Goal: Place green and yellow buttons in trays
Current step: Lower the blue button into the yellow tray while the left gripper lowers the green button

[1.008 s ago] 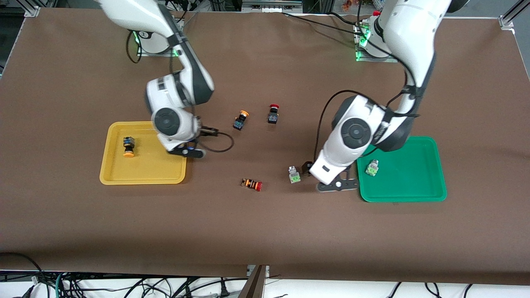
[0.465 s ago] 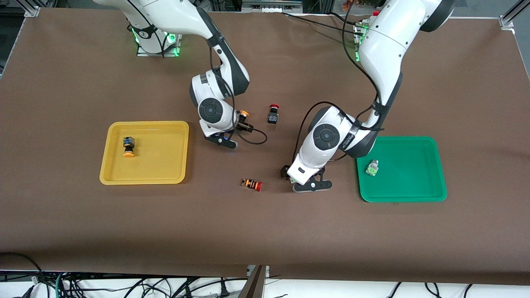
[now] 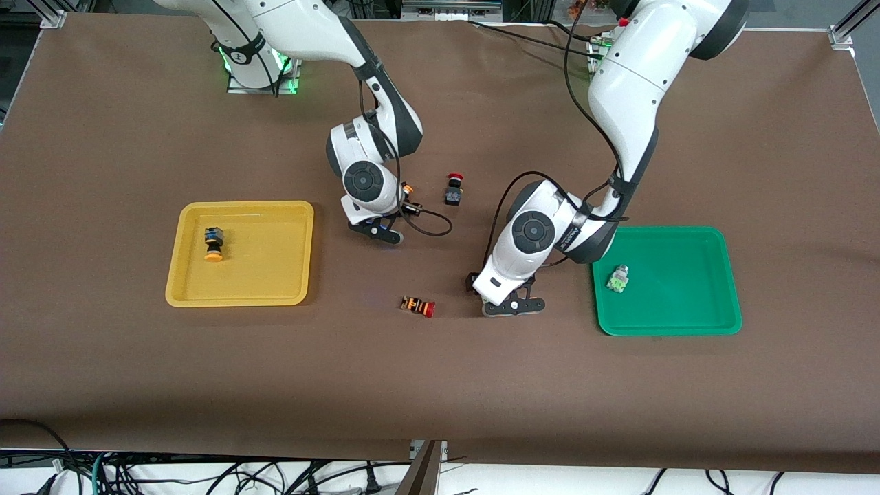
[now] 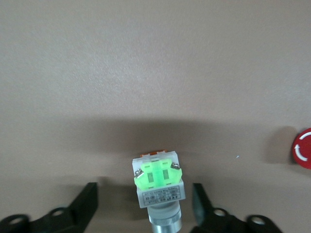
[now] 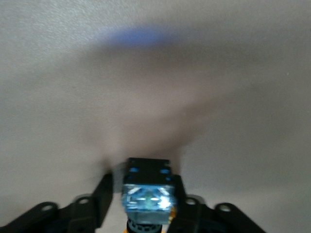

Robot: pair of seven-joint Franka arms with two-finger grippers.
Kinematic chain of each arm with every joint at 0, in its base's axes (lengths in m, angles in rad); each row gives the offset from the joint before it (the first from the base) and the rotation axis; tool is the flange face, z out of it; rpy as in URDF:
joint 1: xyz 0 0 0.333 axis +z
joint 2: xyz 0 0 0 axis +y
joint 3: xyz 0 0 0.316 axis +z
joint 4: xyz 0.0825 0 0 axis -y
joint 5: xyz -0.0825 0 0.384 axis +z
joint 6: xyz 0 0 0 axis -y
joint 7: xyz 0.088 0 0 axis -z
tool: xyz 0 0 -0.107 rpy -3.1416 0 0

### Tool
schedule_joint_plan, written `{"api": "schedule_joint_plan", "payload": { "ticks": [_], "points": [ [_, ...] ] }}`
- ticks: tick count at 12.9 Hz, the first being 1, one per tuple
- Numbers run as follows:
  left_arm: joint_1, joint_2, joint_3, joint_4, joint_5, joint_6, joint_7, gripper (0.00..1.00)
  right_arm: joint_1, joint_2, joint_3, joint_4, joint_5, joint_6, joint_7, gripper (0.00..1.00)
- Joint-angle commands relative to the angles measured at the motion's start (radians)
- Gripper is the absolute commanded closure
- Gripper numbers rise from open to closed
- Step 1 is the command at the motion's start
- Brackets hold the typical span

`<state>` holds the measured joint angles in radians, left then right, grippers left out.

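A green button point(image 4: 158, 187) lies on the brown table between the spread fingers point(image 4: 86, 204) of my left gripper point(image 4: 145, 206), with gaps on both sides. In the front view this gripper point(image 3: 479, 286) is low beside the green tray point(image 3: 694, 316), and its wrist hides that button. A second green button point(image 3: 619, 278) lies in the green tray. My right gripper point(image 3: 406, 199) is low around a yellow button point(image 3: 408, 188). In the right wrist view its black body point(image 5: 146, 191) sits between the fingers point(image 5: 103, 199), with a gap on one side. Another yellow button point(image 3: 213, 244) lies in the yellow tray point(image 3: 275, 292).
A black switch with a red cap point(image 3: 453, 189) stands close to the right gripper, toward the left arm's end. An orange-striped switch with a red cap point(image 3: 419, 306) lies nearer the front camera, between the two grippers; its cap shows in the left wrist view point(image 4: 303, 148).
My right arm swung from the yellow tray to the yellow button on the table. My left arm moved from beside the green tray to over the green button and came down around it.
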<state>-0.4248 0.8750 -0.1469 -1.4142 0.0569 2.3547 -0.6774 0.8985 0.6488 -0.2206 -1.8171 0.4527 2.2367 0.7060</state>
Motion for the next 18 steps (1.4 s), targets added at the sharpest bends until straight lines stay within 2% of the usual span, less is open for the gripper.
{"api": "schedule_joint_plan", "payload": {
  "ticks": [1,5,8,11,14,15,17,18],
  "points": [
    [-0.014,0.002,0.01,0.008,-0.005,0.006,0.007,0.89,0.008,-0.044,-0.066,-0.002,0.02,-0.052,-0.083,1.0],
    [-0.003,-0.025,0.012,0.015,-0.005,-0.009,0.004,0.96,0.007,-0.069,-0.29,0.013,0.009,-0.185,-0.406,1.0],
    [0.035,-0.115,0.047,0.021,0.015,-0.208,0.047,0.96,-0.009,-0.055,-0.405,0.003,0.008,-0.223,-0.61,1.0],
    [0.154,-0.189,0.061,0.018,0.032,-0.365,0.279,0.95,-0.084,-0.006,-0.411,-0.001,-0.008,-0.218,-0.755,1.0],
    [0.295,-0.211,0.063,0.008,0.037,-0.428,0.522,0.94,-0.138,0.028,-0.41,-0.017,-0.012,-0.197,-0.858,1.0],
    [0.345,-0.211,0.063,0.001,0.037,-0.431,0.609,0.94,-0.142,0.044,-0.408,-0.024,-0.012,-0.175,-0.872,0.91],
    [0.441,-0.211,0.061,-0.05,0.038,-0.416,0.79,0.94,-0.15,0.043,-0.411,-0.019,-0.011,-0.175,-0.882,0.0],
    [0.471,-0.209,0.063,-0.077,0.038,-0.404,0.833,0.94,-0.156,0.031,-0.414,-0.008,-0.011,-0.177,-0.89,0.0]
  ]
}}
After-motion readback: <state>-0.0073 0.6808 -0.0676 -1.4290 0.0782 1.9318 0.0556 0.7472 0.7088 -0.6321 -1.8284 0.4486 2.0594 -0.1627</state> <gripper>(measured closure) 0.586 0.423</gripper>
